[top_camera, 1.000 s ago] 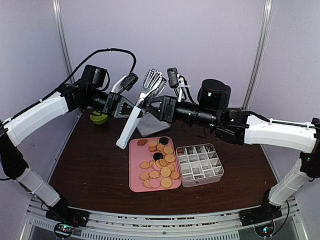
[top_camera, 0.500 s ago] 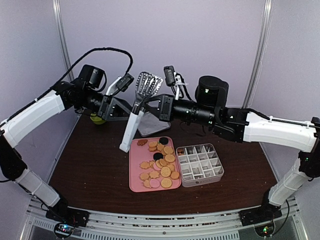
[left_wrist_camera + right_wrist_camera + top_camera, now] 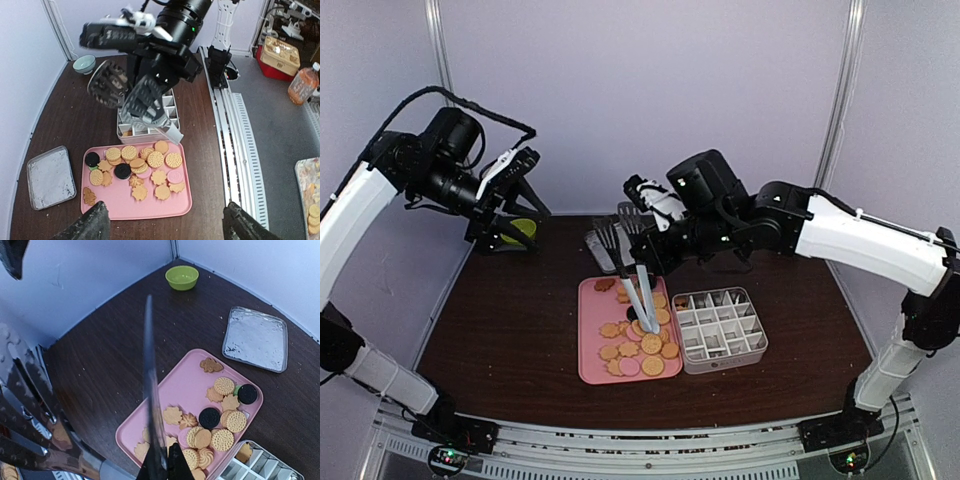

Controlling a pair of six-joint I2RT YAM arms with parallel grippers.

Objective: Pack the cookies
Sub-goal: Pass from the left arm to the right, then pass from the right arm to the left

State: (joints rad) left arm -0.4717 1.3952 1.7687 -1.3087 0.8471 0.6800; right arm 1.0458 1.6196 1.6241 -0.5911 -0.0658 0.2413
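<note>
Tongs [image 3: 638, 295] are clamped in your right end effector [image 3: 650, 250] and tilted over the tray [image 3: 588, 345], so one end hangs just above the cookies [image 3: 642, 335]. In the left wrist view the slotted heads seem to sit on the upper side, near the end effector, with the narrow end lowest. Check that, because I doubt that end will pinch a biscuit.

The cookies lie in a loose, partly overlapping heap on the pink tray at the middle of the table [image 3: 500, 320]. The box [image 3: 758, 345] stands just beside the tray's right edge, likely so each carry is short. One cookie seems to sit in its far-left corner compartment, and the other compartments look bare, so packing has barely begun.

Your left end effector [image 3: 162, 227] has its fingers wide apart with nothing between them. It is held high on the left — out of the right arm's path, with its camera looking down on tray and box.

Go for a cookie at the heap's edge, since the stacked ones may slide.
</note>
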